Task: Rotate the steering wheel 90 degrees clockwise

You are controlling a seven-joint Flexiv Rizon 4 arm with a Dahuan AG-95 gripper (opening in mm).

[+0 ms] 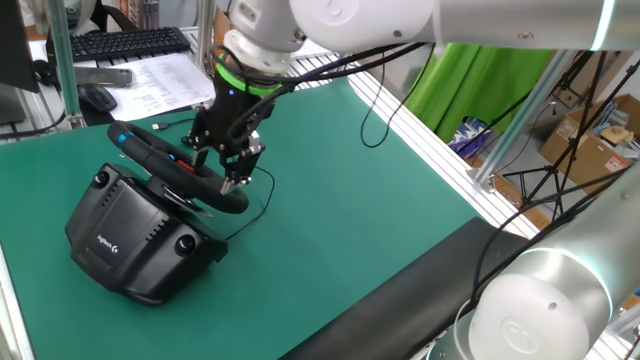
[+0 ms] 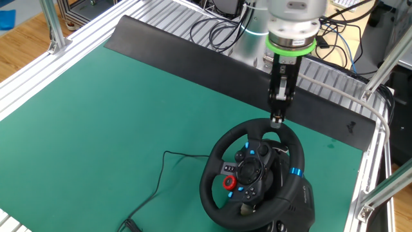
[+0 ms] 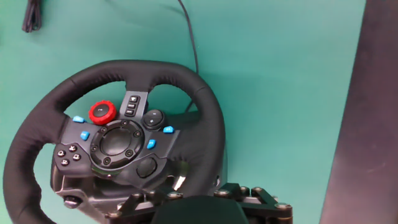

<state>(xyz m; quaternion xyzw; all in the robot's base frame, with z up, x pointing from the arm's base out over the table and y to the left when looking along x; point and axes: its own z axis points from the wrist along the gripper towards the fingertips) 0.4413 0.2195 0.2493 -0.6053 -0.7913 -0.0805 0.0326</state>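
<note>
1. One hand [image 1: 236,183] sits at the steering wheel [image 2: 252,169], its fingertips down on the rim at the right end of the wheel in one fixed view and at the top of the wheel, right of centre, in the other fixed view. Whether the fingers are clamped on the rim or only touching it, I cannot tell; the hand view shows only the dark bottom edge of the hand [image 3: 205,202] over the rim.
2. The wheel fills the left and middle of the hand view: black rim, a red round knob [image 3: 102,112] on the hub and small blue buttons around it.
3. A blue stripe [image 2: 295,173] marks the rim at its right side in the other fixed view.
4. The black base [image 1: 130,235] lies at lower left in one fixed view, with a small white logo, too small to read.
5. The green desk [image 2: 116,116] carries it; a thin black cable [image 2: 161,177] runs off toward the lower left.
6. A black keyboard [image 1: 125,42] and printed sheets [image 1: 170,80], text illegible, lie at upper left.
</note>
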